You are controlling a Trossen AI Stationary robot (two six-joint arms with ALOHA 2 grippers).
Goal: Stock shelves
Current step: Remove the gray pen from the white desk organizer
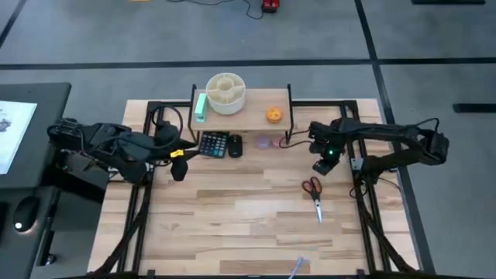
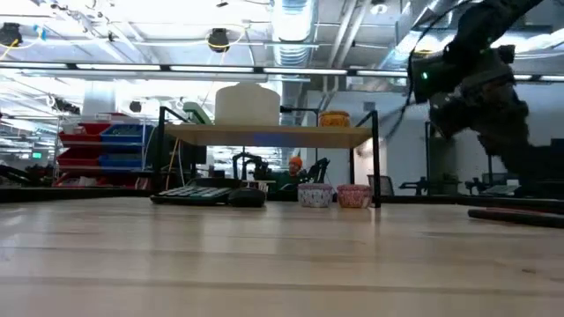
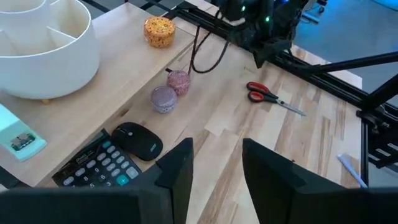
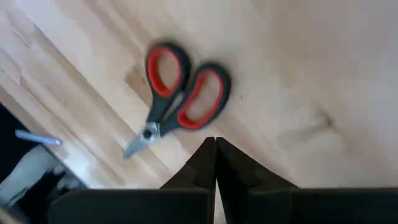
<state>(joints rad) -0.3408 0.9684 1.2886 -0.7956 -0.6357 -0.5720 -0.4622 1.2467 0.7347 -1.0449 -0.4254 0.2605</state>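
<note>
Shelf (image 1: pixel 256 118) holds three items; scissors (image 1: pixel 313 191), at six o'clock of the pinched-together right gripper (image 1: pixel 322 166), remain unstocked, left gripper (image 1: pixel 179 167) parted.

Hidden, cropped and unclear parts

Under the shelf (image 1: pixel 242 116), the high view hides the far end of the calculator (image 1: pixel 213 144), and the two small cups (image 2: pixel 315 195) show there only as a faint purple spot. In the low view the scissors (image 2: pixel 515 214) run off the right edge as a dark streak. In the right wrist view the scissors' handles are blurred. A small pale-blue object (image 1: pixel 298 268) at the surface's near edge is too small to identify.
</note>
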